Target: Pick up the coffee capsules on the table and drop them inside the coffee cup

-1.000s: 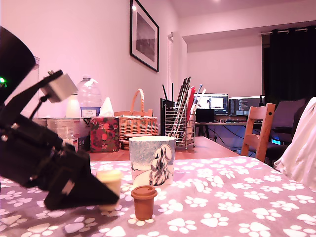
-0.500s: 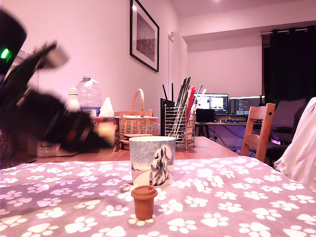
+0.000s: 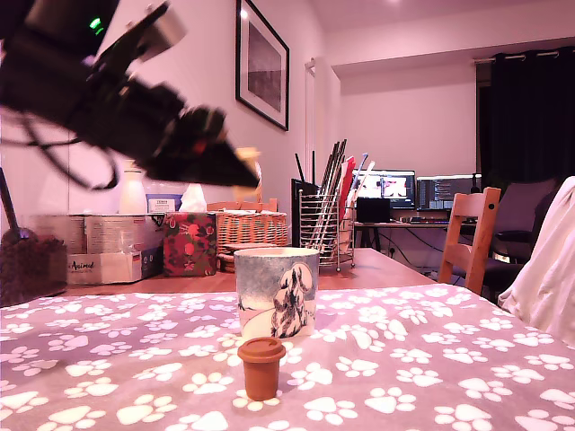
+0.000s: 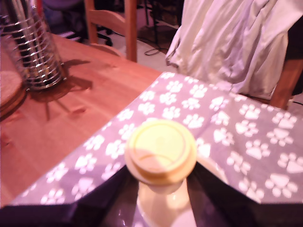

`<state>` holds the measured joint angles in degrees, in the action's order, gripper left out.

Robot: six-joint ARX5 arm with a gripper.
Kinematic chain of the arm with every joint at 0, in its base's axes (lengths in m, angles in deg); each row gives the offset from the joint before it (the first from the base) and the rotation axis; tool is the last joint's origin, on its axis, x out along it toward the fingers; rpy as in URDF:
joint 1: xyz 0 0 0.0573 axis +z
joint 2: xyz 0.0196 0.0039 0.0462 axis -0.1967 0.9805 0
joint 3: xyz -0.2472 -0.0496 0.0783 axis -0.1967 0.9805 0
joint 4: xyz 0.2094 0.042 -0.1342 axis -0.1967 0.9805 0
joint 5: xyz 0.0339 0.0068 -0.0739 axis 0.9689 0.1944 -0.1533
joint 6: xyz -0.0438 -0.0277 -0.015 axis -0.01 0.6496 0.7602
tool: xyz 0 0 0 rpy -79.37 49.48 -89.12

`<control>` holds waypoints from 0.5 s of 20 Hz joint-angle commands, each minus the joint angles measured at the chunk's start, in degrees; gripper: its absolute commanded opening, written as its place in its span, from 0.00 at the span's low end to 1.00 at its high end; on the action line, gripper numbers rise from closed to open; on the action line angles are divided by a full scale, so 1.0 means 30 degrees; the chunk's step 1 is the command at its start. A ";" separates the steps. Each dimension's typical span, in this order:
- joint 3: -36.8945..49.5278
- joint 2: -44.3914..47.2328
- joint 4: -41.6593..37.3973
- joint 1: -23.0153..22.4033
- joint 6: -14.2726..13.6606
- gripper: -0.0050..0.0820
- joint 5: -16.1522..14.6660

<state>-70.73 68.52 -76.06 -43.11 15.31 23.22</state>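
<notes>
The cream-yellow capsule hangs high in the air with my gripper shut on it, above the cup and slightly toward the exterior view's left of it. The wrist view shows that capsule rim-first between my dark fingers, with my gripper closed around its body. The pale blue-white cup stands upright on the paw-print table. Upright on the cloth just in front of the cup stands the brown capsule, untouched.
Behind the cloth, the wooden desk carries a wire utensil holder, a wicker basket, a floral box and cartons. A wooden chair and draped white fabric stand at the exterior view's right.
The gripper has risen from cloth level at the exterior view's left to well above the cup, carrying the cream-yellow capsule up and rightward. The brown capsule and cup have stayed put.
</notes>
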 commanded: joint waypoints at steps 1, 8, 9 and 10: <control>-0.0510 0.0911 0.0794 0.0029 0.0226 0.34 -0.0372; -0.3024 0.3140 0.4146 0.0000 0.0357 0.34 -0.0867; -0.3257 0.3322 0.4575 0.0000 0.0342 0.34 -0.0867; -0.3490 0.3541 0.4925 0.0000 0.0342 0.34 -0.0867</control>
<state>-80.26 78.18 -61.24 -43.11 16.27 20.70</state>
